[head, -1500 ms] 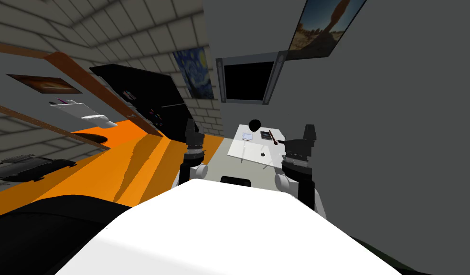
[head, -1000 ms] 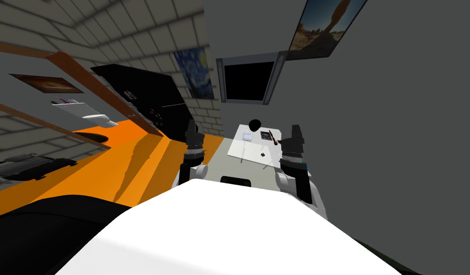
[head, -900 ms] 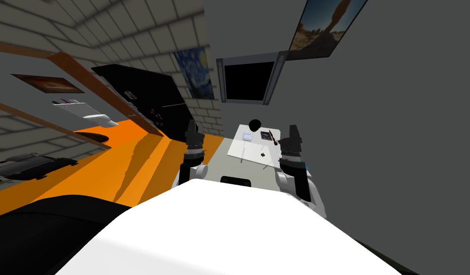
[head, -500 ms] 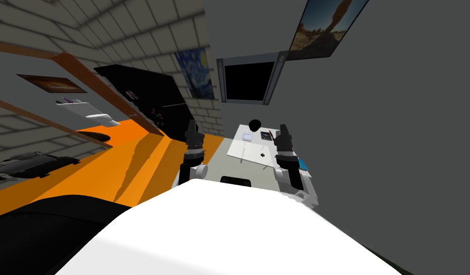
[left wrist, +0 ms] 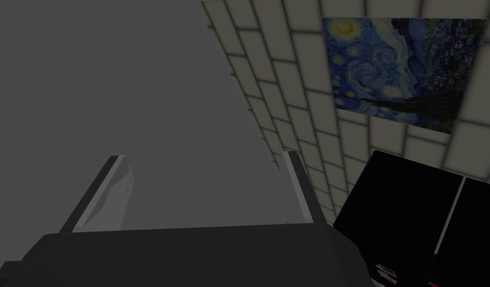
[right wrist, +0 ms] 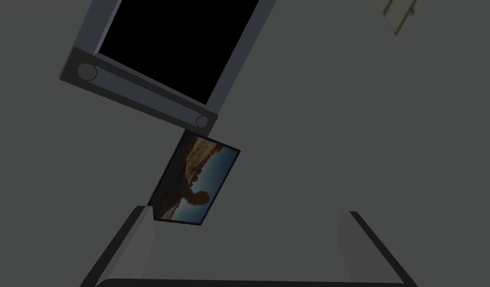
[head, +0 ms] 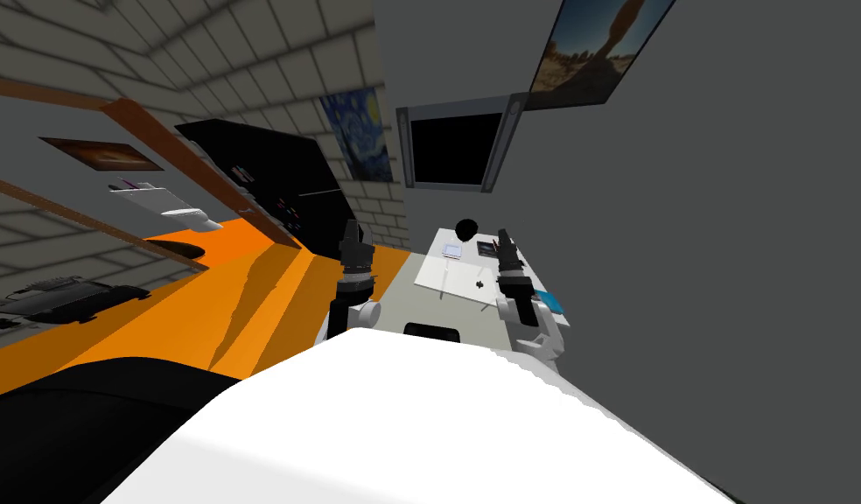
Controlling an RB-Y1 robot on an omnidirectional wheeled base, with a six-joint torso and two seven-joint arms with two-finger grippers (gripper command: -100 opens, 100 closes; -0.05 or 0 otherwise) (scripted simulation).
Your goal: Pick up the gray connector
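Observation:
A small dark grey connector (head: 479, 284) lies on the white table (head: 451, 273) ahead of me, near the table's front edge. My right gripper (head: 505, 239) is raised just to the right of it, over the table's right side, pointing up and away. Its fingers (right wrist: 141, 238) stand wide apart around nothing, so my right gripper (right wrist: 246, 241) is open. My left gripper (head: 351, 231) is held up to the left of the table, over the orange floor. In its wrist view my left gripper (left wrist: 204, 192) is open too and holds nothing.
On the table's far end sit a black ball (head: 465, 229), a small white pad (head: 453, 250), a dark square (head: 486, 248) and a brown stick (head: 500, 253). A cyan item (head: 552, 303) lies by the right arm. Grey walls stand behind and to the right; a black cabinet (head: 271, 179) stands left.
My right arm has swung left, from beyond the table's right edge to over its right side, close to the connector. The left arm has stayed put. The head view has shifted slightly.

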